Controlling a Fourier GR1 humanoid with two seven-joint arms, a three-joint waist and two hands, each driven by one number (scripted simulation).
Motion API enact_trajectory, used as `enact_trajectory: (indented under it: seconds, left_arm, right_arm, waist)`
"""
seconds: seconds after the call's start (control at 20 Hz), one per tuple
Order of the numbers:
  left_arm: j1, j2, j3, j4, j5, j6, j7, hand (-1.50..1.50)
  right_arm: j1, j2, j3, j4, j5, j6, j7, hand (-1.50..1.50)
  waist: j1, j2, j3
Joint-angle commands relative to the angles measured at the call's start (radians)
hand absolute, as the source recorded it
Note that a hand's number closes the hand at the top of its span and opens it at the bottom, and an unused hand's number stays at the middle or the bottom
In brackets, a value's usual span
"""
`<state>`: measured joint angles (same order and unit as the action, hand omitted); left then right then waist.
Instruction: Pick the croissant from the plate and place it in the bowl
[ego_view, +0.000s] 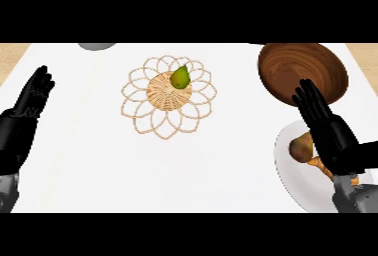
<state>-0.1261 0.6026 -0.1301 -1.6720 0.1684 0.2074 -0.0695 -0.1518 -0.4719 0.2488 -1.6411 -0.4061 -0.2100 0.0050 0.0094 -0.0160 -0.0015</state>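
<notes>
Croissant, golden-brown pastry (301, 148), sits on round white plate (295, 187) at desk's right edge, partly hidden by right hand (328, 132). Right hand over plate, fingers straight and close together, holding nothing. Dark round wooden bowl (299, 67) at far right corner, just beyond plate. Left hand (28, 105) resting at left edge, fingers straight, upward. Green pear (179, 76) on woven wicker flower-shaped mat (169, 97), mid-desk.

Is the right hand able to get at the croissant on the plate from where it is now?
Probably yes. The right hand is open, just above the croissant on the white plate, partly covering it, and nothing else appears to lie between them.
</notes>
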Motion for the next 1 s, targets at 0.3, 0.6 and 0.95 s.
enact_trajectory:
  seconds: [0.3, 0.6, 0.95]
  left_arm:
    - [0.006, -0.096, 0.086, 0.068, 0.118, 0.049, 0.037, 0.00]
    - [-0.021, -0.131, 0.141, 0.105, 0.163, 0.046, 0.014, 0.00]
    - [-0.017, -0.082, 0.214, 0.143, 0.203, -0.017, 0.005, 0.00]
  right_arm:
    - [-0.154, -0.190, 0.087, -0.298, 0.098, 0.428, -0.132, -1.50]
    - [0.341, -0.225, -0.065, -0.314, 0.049, 0.611, -0.603, -1.50]
    - [0.461, -0.449, -0.406, -0.289, 0.130, 0.704, -0.744, -1.50]
  waist:
    - [-0.037, -0.029, -0.008]
    - [-0.063, 0.010, 0.005]
    - [-0.052, 0.008, 0.002]
